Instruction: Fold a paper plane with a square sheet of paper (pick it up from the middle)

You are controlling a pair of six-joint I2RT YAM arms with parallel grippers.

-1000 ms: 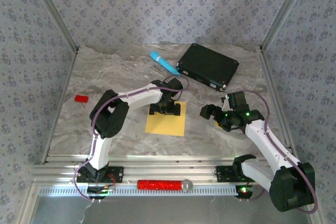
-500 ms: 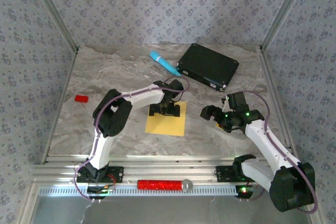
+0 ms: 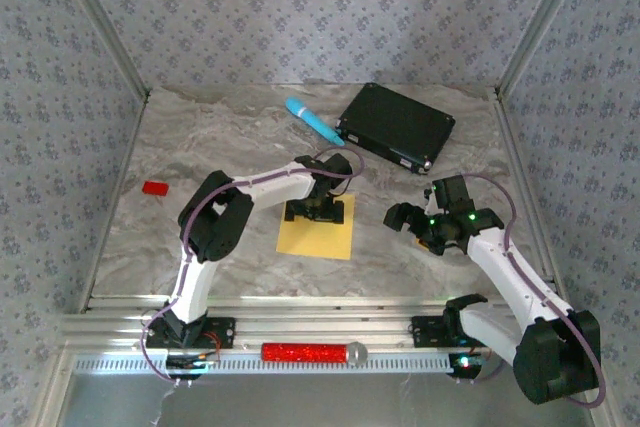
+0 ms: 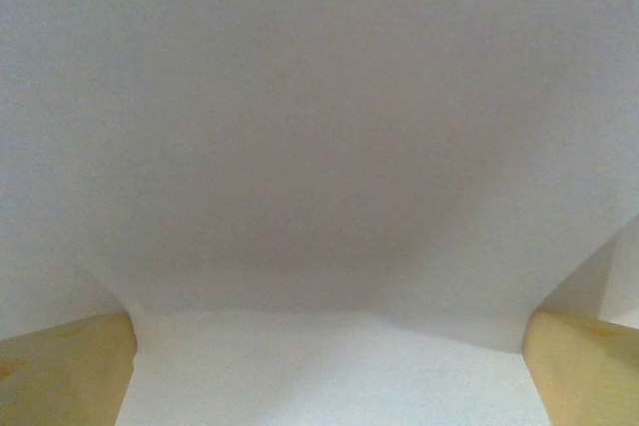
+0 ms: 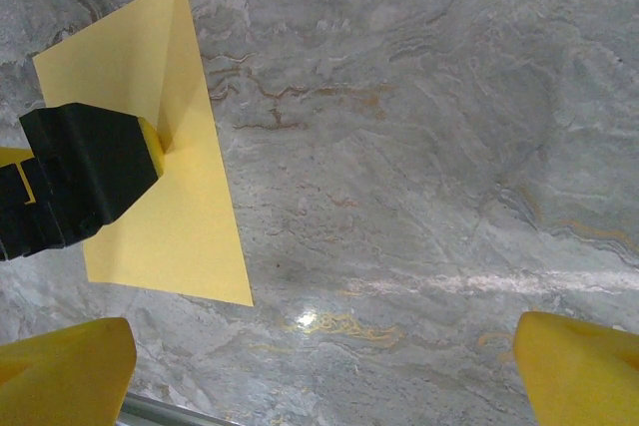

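So the folding looks barely started, if at all. The square sheet of paper (image 3: 316, 236) lies flat on the marble table (image 3: 200, 147) in front of the left arm, square outline intact and nothing like a dart yet. The right wrist view shows a faint line from the sheet's top corner down to the left arm's black finger. It might be a first crease or just the paper buckling there – I can't tell from that angle. Either way, every fold that makes a plane is left to do. The left gripper (image 3: 318, 210) sits down on the far edge of the sheet with its jaws spread wide and nothing pinched between them. Its own camera is so close that it's mostly a pale blur, with a yellow fingertip in each bottom corner. The right gripper (image 3: 403, 215) hangs over bare table just to the right of the paper – jaws wide apart too, holding nothing, with the sheet lying off to their left.
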